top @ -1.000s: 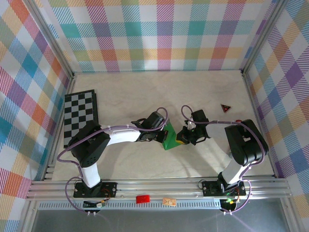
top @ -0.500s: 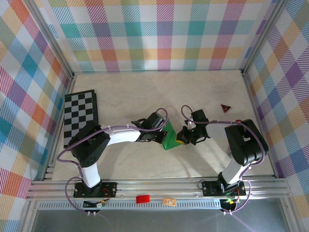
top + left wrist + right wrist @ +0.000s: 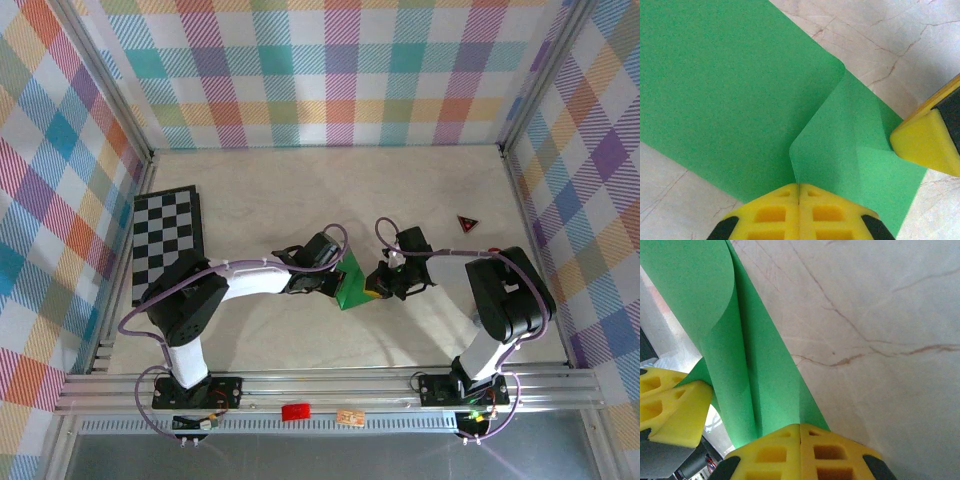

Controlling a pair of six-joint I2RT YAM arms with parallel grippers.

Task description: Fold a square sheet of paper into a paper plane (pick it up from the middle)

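— Where does it sit on the surface [image 3: 300,200]?
— You have the square sheet of paper [image 3: 352,284] just off centre toward 5 o'clock, partly folded, between the arms.
— And the claws?
— Your left claw [image 3: 799,186] is pinched closed on a crease at the sheet's 9 o'clock side. Your right claw [image 3: 800,426] is clamped on its 3 o'clock side.
— How will it handle?
— Light, limp and easily torn, I judge. Hold it at the creases and pull gently.

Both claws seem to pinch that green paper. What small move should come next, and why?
Probably ease the paper down and flatten it on the table: the left gripper and right gripper are both shut on it, and its fold curves softly between them, not sharply creased.
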